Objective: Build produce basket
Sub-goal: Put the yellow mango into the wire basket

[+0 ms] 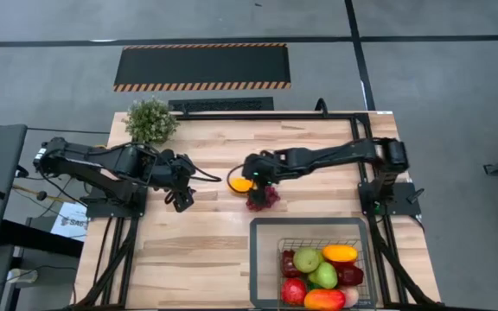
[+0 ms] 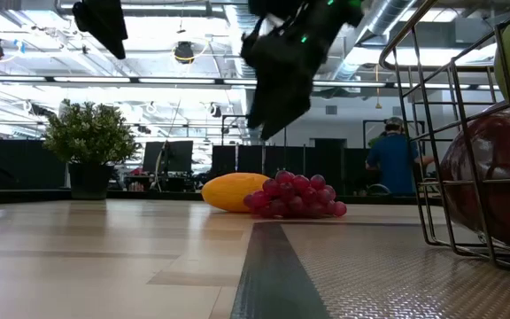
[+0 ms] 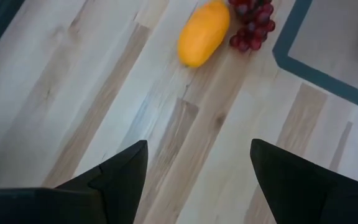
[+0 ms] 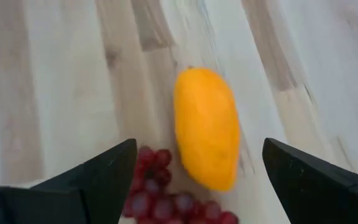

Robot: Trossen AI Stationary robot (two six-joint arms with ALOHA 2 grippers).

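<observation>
Two pieces remain on the worktop (image 1: 180,250), mango (image 4: 207,127) and grapes (image 4: 166,199), the mango lengthwise directly below the right gripper's (image 4: 194,186) wide-open, empty jaws, the open left gripper (image 1: 182,200) farther off.

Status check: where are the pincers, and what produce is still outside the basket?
Right pincer open above yellow fruit and grape bunch. Left pincer open, empty, waiting mid-table. Basket part filled. Nothing in the way.

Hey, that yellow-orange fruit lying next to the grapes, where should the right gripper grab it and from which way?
Probably from straight above, across the narrow middle of the orange fruit. It lies flat and elongated on the table, so the short width suits the open right gripper hovering over it. The grape bunch touches one end, so closing mid-body, away from that end, looks safest.
</observation>
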